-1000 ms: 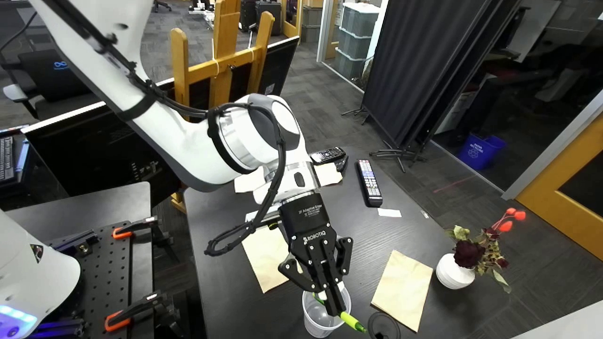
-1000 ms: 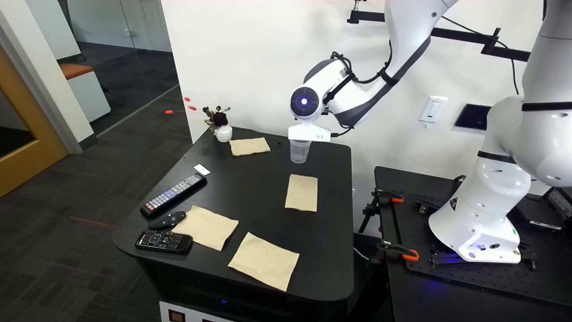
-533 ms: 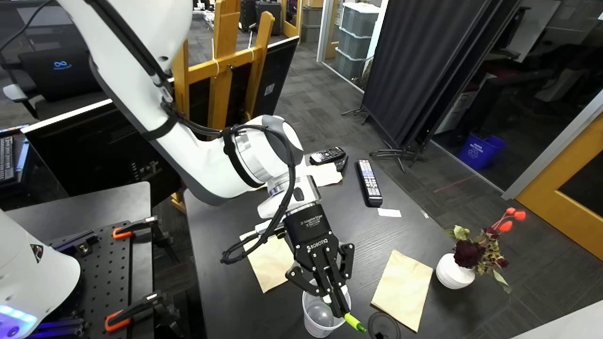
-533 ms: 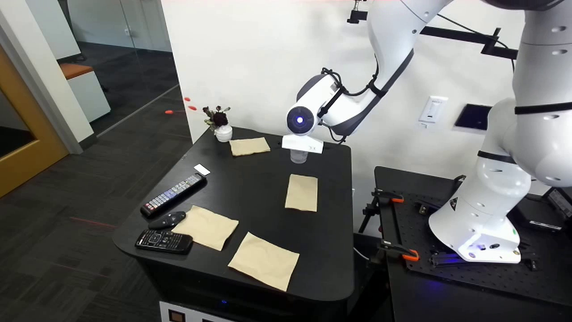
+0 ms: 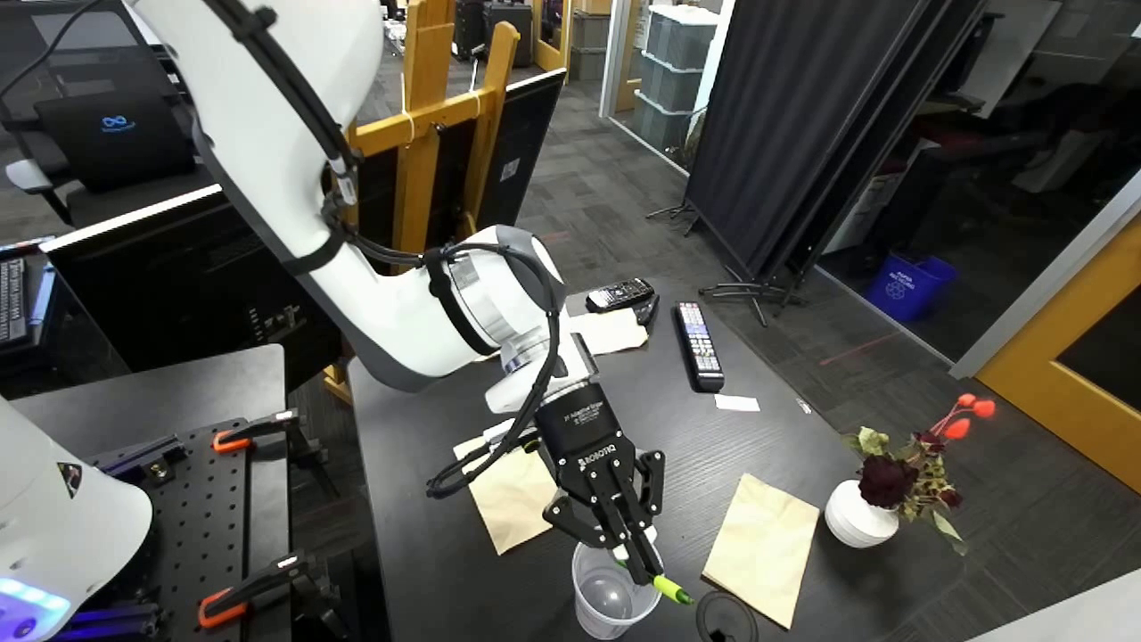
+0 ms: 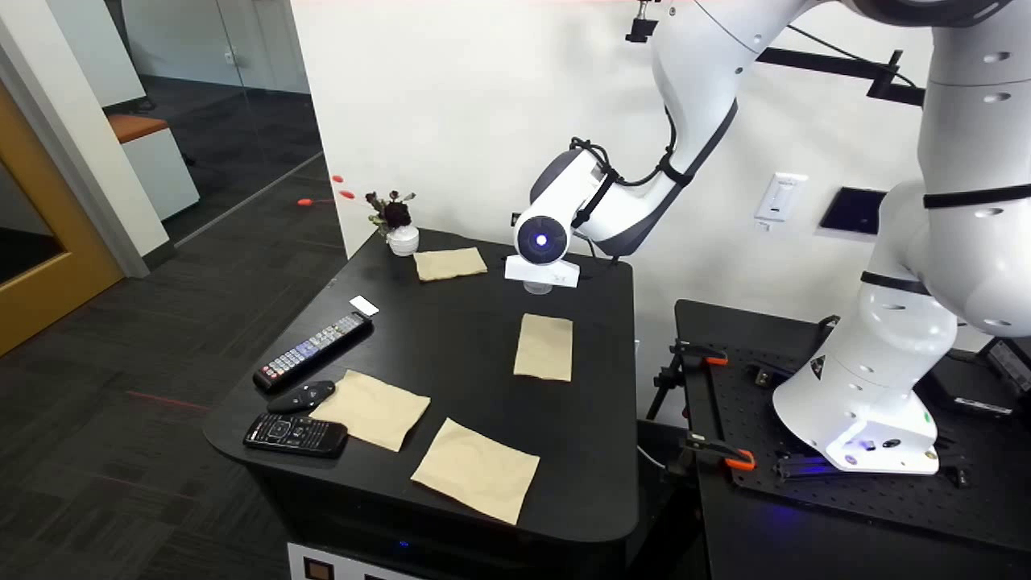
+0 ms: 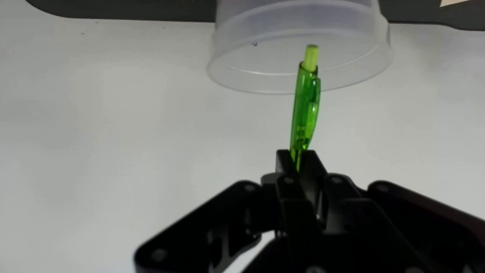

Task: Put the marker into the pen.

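My gripper [image 5: 649,572] is shut on the bright green marker [image 5: 671,588], a pen with a clip. In the wrist view the gripper [image 7: 301,157] pinches the marker [image 7: 304,106] by one end, and its clip end sticks out past the fingertips. The clear plastic cup [image 5: 588,606] stands on the table. In an exterior view the fingertips and marker overlap the cup's near rim. In the wrist view the marker's far end overlaps the cup [image 7: 242,81]. I cannot tell whether it is inside. In an exterior view the wrist hides most of the cup [image 6: 538,288] and the gripper.
A dark ring [image 5: 726,615] lies beside the cup. A brown paper sheet [image 5: 762,548] and a white flower vase [image 5: 860,515] are nearby. Remotes [image 6: 314,350] and more paper sheets [image 6: 544,346] lie on the black table [image 6: 475,346]. A white wall [image 6: 451,145] stands close behind the cup.
The arm's wrist has come lower in both exterior views, and the gripper leans over more. The fingertips have shifted slightly along the cup rim. The marker stays held; the cup has not moved.
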`<action>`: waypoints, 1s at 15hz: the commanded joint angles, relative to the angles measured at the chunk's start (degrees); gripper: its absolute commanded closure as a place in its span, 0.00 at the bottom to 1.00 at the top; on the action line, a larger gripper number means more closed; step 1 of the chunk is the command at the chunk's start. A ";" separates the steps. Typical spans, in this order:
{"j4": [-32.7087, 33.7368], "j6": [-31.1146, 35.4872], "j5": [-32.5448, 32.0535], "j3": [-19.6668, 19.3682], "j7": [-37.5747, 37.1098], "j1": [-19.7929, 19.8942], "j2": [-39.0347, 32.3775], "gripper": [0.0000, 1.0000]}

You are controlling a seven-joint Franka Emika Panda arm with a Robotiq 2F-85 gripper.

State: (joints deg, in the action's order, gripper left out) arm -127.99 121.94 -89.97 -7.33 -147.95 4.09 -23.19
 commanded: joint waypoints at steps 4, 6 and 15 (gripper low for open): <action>0.15 -7.82 -4.60 2.65 -0.75 -0.36 -0.34 0.97; -0.43 -10.11 -5.44 3.28 -0.73 -0.44 -0.87 0.97; -1.29 -14.29 -6.21 5.03 -0.11 -0.22 -3.63 0.48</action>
State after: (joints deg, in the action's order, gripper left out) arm -128.86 109.79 -95.31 -3.10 -148.68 3.84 -26.91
